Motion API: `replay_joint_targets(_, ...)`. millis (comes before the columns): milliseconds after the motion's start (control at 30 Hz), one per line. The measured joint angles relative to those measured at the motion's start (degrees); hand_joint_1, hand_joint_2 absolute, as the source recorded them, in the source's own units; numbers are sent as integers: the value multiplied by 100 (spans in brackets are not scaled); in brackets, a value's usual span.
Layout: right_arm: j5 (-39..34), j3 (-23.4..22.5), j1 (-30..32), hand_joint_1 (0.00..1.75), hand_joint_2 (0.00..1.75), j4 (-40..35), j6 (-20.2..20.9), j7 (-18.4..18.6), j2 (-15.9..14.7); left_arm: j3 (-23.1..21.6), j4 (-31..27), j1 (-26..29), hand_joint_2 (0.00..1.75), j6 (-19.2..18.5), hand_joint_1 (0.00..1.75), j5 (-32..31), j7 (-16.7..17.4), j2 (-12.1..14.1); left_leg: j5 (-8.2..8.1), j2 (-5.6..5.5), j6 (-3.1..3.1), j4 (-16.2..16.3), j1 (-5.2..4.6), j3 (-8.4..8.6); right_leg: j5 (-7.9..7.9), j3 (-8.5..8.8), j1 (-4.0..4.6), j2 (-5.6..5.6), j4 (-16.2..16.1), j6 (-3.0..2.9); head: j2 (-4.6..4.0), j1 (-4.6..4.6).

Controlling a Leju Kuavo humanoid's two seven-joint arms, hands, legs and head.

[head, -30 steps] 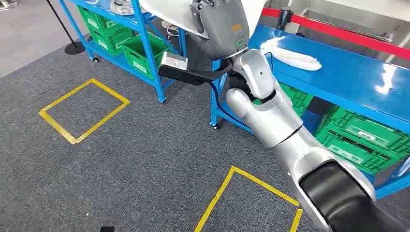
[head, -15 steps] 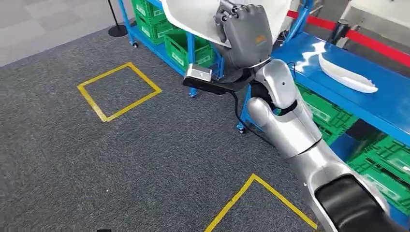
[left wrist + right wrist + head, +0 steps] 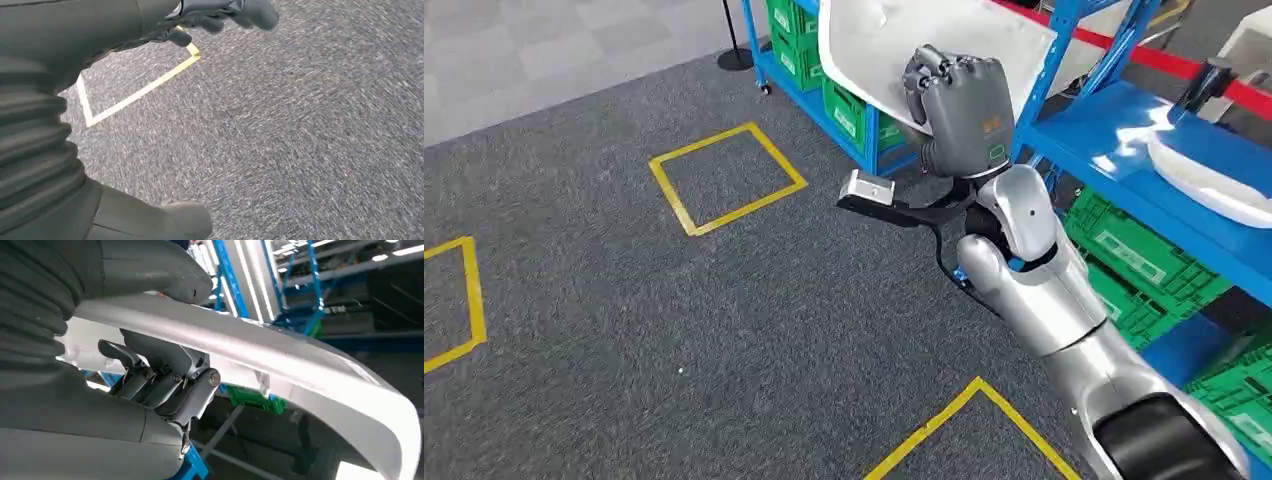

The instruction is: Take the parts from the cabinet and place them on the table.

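Carpet with yellow tape squares takes most of the head view; blue rack with green crates ahead, blue table to my right with one white part already on it. I'm carrying a big white panel: right hand is clamped on its lower edge, held high and out front, I'd guess so it clears the rack posts and table edge on the way over. Right wrist view gives what the head view can't: thumb lies on top of the panel's rim, fingers curled underneath, so it's a proper pinch across the edge, not just a prop. Left hand hangs over bare carpet in its wrist view, fingers loosely curled, holding nothing; picture is motion-blurred, so I can't tell how tightly they're closed. Panel isn't over the table yet, so placing is still to do.
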Motion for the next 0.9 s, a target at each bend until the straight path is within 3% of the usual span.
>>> replay_joint_targets(33, 2, -27, 66, 175, 175, -31, 0, 2, -42, 0, 0, -4, 175, -40, 0, -15, -38, 9, -217, 56, -16, 480, 13, -225, -8, 0, 9, -95, 0, -12, 0, 4)
replay_joint_targets(67, 2, -44, 135, 175, 175, -55, 2, 11, -72, -2, 0, 0, 175, -55, 0, -29, -83, 13, -334, 71, -34, 841, 19, -389, -11, -2, 9, -183, 1, -16, 0, 2)
replay_joint_targets(100, 2, -53, 206, 175, 175, -83, 2, 11, -97, -4, 0, 11, 175, -79, 0, -42, -129, 17, -343, 82, -47, 988, 25, -441, -16, -3, 9, -259, 2, -19, 0, 2)
replay_joint_targets(133, 2, -62, 290, 175, 175, -140, 0, 9, -116, -9, 0, 16, 175, -92, 0, -72, -184, 28, -209, 101, -59, 823, 34, -336, -21, -1, 7, -347, 3, -13, 0, -2)
replay_joint_targets(200, 18, -79, 378, 175, 175, -232, 4, 11, -136, -18, -7, 8, 175, -107, 0, -98, -267, 48, 211, 220, -59, -91, 39, 187, -42, 4, 0, -491, 20, 19, 0, -2)
replay_joint_targets(233, 31, -86, 389, 175, 175, -274, 18, 17, -151, -28, -7, -8, 175, -112, 0, -98, -302, 50, 350, 449, -45, -565, 31, 466, -63, 7, 3, -543, 46, 49, 0, -4)
replay_joint_targets(267, 53, -94, 396, 175, 175, -322, 22, 26, -164, -33, -7, -46, 175, -134, 0, -101, -315, 48, 245, 583, -23, -724, -56, 572, -100, -19, 58, -597, 80, 91, 0, -22)
replay_joint_targets(300, 59, -103, 400, 175, 175, -343, 33, 35, -199, -35, -7, -68, 175, -142, 0, -101, -317, 41, 287, 473, 64, -735, -13, 535, -108, -17, 62, -648, 84, 111, 0, 16)
replay_joint_targets(400, 68, -103, 440, 175, 175, -424, 48, 37, -199, -42, -4, -76, 175, -149, 0, -142, -365, 37, 301, 269, 164, -747, -26, 520, -133, 46, 63, -834, 58, 203, 0, 20)
replay_joint_targets(433, 70, -105, 437, 175, 175, -440, 74, 44, -208, -59, -7, -75, 175, -153, 0, -171, -391, 31, 324, 216, 196, -766, 13, 528, -187, 13, 22, -629, 130, 263, 0, 33)
replay_joint_targets(467, 74, -105, 437, 175, 175, -450, 90, 41, -210, -72, -11, -89, 175, -153, 0, -197, -420, 37, 330, 158, 215, -766, 20, 524, -351, -70, 4, -293, 351, 285, 0, 37)
replay_joint_targets(500, 94, -105, 436, 175, 175, -461, 131, 39, -214, -79, -18, -144, 175, -156, 0, -203, -446, 37, 344, 96, 243, -766, 20, 516, -594, -268, -9, -129, 790, 298, 0, 57)
replay_joint_targets(567, 109, -105, 444, 175, 175, -461, 173, 37, -232, -85, -15, -212, 175, -166, 0, -197, -472, 24, 351, -65, 258, -762, 14, 492, -960, -720, -9, -30, 1712, 305, 0, 68)
replay_joint_targets(600, 114, -105, 444, 175, 175, -461, 188, 35, -232, -85, -15, -220, 175, -171, 0, -190, -472, 24, 360, -137, 258, -761, 12, 487, -963, -839, -11, -23, 1916, 303, 0, 74)
replay_joint_targets(633, 118, -105, 442, 175, 175, -461, 192, 30, -232, -85, -15, -219, 175, -175, 0, -173, -472, 24, 366, -219, 253, -760, 12, 487, -841, -814, -12, -15, 1826, 288, 0, 74)
replay_joint_targets(700, 146, -105, 429, 175, 175, -461, 173, 24, -232, -85, -15, -214, 175, -182, 0, -157, -433, 24, 383, -393, 226, -748, 17, 490, -326, -399, -29, 49, 936, 250, 0, 81)
replay_joint_targets(733, 168, -105, 421, 175, 175, -461, 140, 26, -232, -83, -15, -211, 175, -184, 0, -140, -413, 22, 393, -471, 209, -741, 21, 488, -83, -123, -49, 224, 375, 234, 0, 83)
replay_joint_targets(767, 175, -105, 422, 175, 175, -461, 116, 30, -232, -83, -13, -206, 175, -190, 0, -140, -405, 24, 406, -530, 173, -737, 12, 464, -165, -22, -64, 523, 152, 228, 0, 77)
replay_joint_targets(833, 203, -105, 429, 175, 175, -464, 87, 46, -228, -83, -13, -186, 175, -193, 0, -120, -359, 31, 445, -652, 92, -752, 32, 412, -127, -34, -19, 368, 121, 207, 0, 72)
replay_joint_targets(900, 214, -105, 425, 175, 175, -464, 81, 57, -210, -83, -9, -116, 175, -193, 0, -112, -348, 28, 495, -782, 4, -812, 52, 390, -100, 9, 6, 253, 105, 128, 0, 77)
